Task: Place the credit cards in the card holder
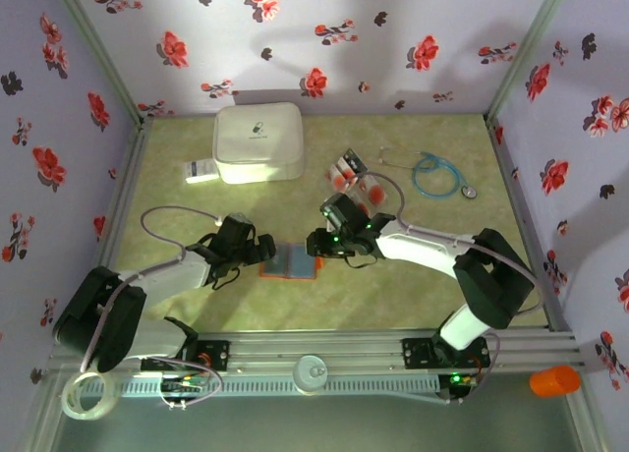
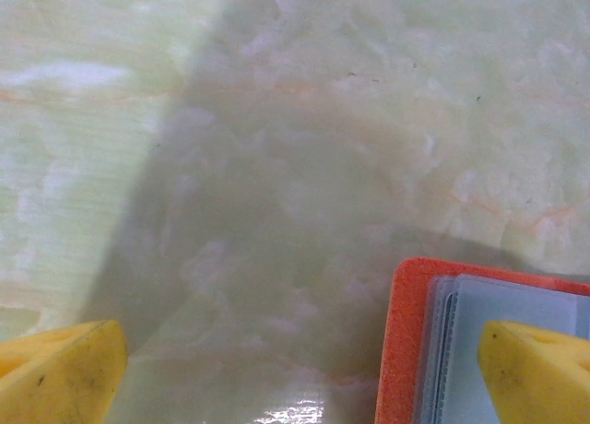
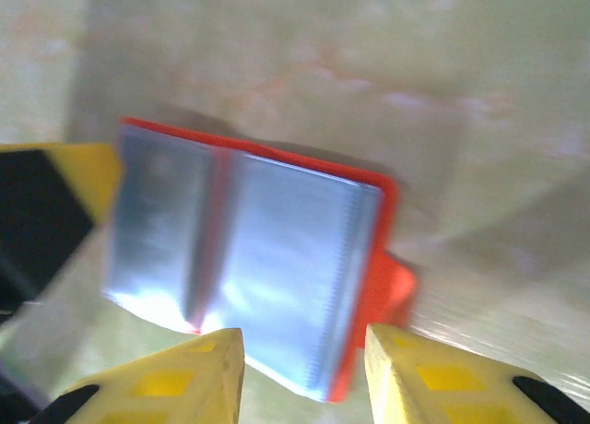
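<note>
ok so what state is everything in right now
card holder: lying open on the table, bluish-grey sleeves facing up
credit cards: loose in a small pile on the table, outside the card holder
left gripper: open, one finger over the card holder's edge
right gripper: open, just above the card holder
white case: closed

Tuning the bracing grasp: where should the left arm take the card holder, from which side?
Grip the card holder by its orange border nearest the left arm, coming in low from that side. It lies open and flat on the table, so jaws closing down find nothing to pinch; that border sticks out past the clear sleeves, likely the easiest lip.
</note>
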`<state>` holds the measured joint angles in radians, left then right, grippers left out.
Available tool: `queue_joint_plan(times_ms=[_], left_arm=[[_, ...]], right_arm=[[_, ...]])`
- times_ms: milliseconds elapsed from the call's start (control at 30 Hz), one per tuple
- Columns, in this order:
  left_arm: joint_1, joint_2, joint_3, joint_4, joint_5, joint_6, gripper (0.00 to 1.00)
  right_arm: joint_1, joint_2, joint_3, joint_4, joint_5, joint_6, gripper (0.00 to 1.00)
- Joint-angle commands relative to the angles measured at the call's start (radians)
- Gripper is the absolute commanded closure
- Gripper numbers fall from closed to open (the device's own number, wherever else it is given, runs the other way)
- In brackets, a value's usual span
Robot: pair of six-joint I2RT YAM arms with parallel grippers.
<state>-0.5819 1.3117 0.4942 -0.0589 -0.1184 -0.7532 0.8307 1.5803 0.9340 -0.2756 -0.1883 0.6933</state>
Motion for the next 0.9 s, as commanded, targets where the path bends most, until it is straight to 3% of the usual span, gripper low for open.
queue_joint_plan(times_ms=[0,267,400,500,800,833,867], left_arm=[[0.006,0.026,-0.031,0.013,0.018,-0.005,0.01],[0.007,0.026,-0.031,0.013,0.019,-0.007,0.01],[0.006,0.021,-0.030,0.008,0.020,-0.007,0.01],[0.003,0.009,-0.026,0.003,0.026,-0.004,0.01],[-0.040,0.011,0.011,-0.013,0.029,0.002,0.01],[-0.042,0.012,0.016,-0.014,0.029,0.002,0.01],[-0.046,0.012,0.020,-0.017,0.029,0.002,0.01]], right_arm=[[-0.002,0.027,0.030,-0.133,0.105,-0.078,0.59],[-0.010,0.123,0.058,-0.084,0.102,-0.080,0.65],[-0.034,0.118,0.041,-0.071,0.099,-0.079,0.91],[-0.052,0.085,0.012,-0.070,0.095,-0.083,1.00],[-0.074,-0.021,-0.062,-0.089,0.093,-0.080,1.00],[-0.074,-0.031,-0.067,-0.088,0.092,-0.078,0.96],[-0.074,-0.039,-0.068,-0.090,0.092,-0.077,0.86]])
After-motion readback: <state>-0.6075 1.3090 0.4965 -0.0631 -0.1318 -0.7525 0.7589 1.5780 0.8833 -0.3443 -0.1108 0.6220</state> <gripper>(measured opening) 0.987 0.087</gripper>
